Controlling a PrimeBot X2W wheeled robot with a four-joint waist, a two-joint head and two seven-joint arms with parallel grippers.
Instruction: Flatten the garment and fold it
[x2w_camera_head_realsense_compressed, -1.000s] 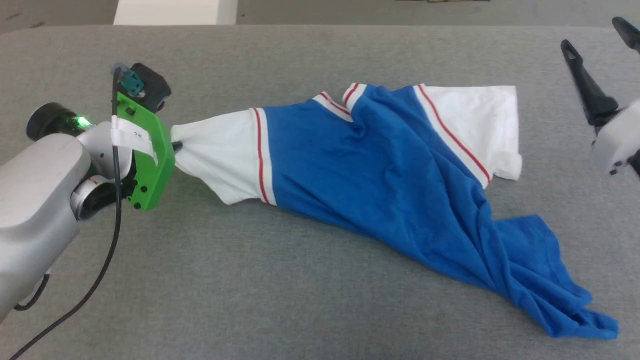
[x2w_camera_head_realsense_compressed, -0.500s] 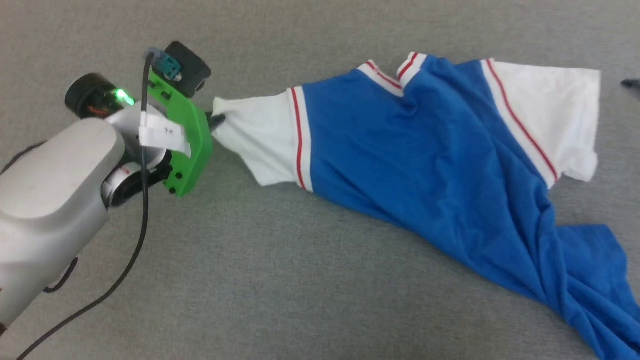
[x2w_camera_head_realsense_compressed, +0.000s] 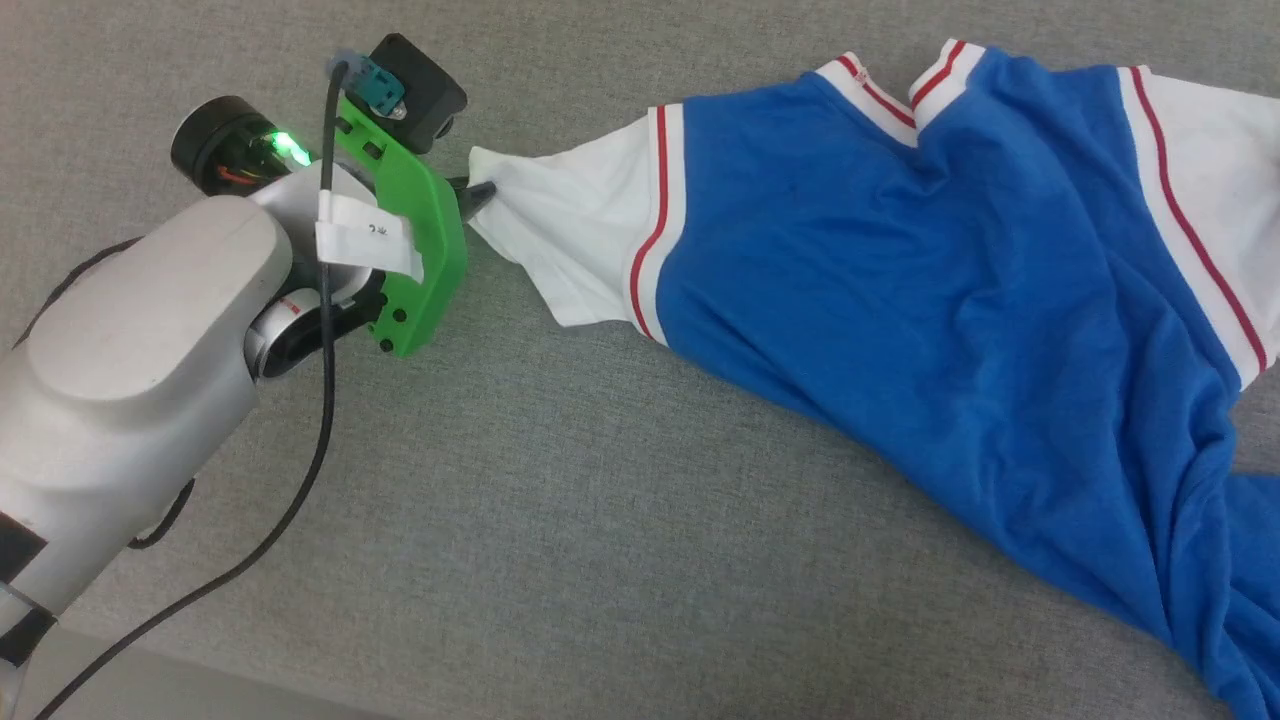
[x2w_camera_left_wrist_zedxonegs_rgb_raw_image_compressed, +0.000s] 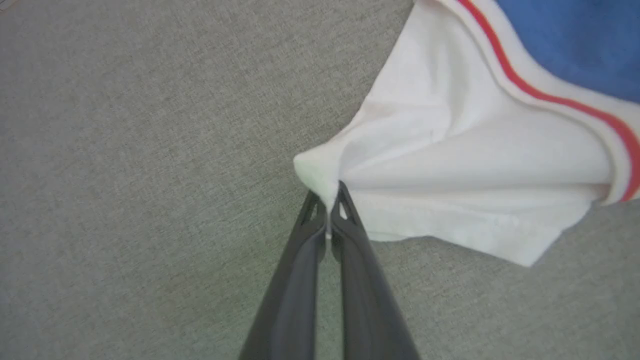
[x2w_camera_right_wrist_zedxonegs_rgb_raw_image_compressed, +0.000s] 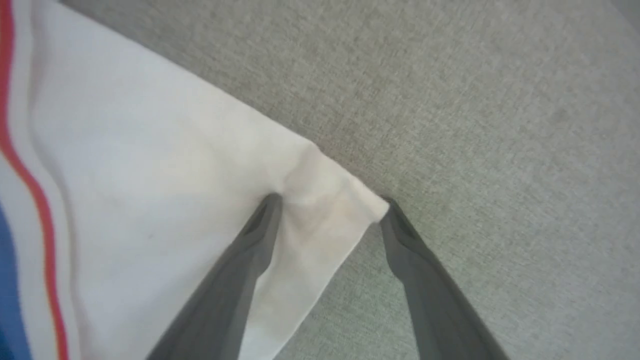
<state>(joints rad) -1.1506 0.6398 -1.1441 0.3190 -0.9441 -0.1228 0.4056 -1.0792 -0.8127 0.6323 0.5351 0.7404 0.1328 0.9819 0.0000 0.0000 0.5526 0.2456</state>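
The left end effector (x2w_camera_left_wrist_zedxonegs_rgb_raw_image_compressed: 327, 197) is pinched tight on the tip of one white sleeve of the garment (x2w_camera_head_realsense_compressed: 900, 300). The garment's blue body trails away from the fingertips across the grey desk (x2w_camera_head_realsense_compressed: 500, 520), rumpled (the red-striped collar lies beyond the held sleeve). The right end effector (x2w_camera_right_wrist_zedxonegs_rgb_raw_image_compressed: 330, 202) stands wide, its fingers straddling the corner of the other white sleeve; whether they touch the cloth I cannot tell.

A grey woven bench (x2w_camera_head_realsense_compressed: 520, 520) spreads across the head view; at 7 o'clock its edge meets a paler strip (x2w_camera_head_realsense_compressed: 200, 695).
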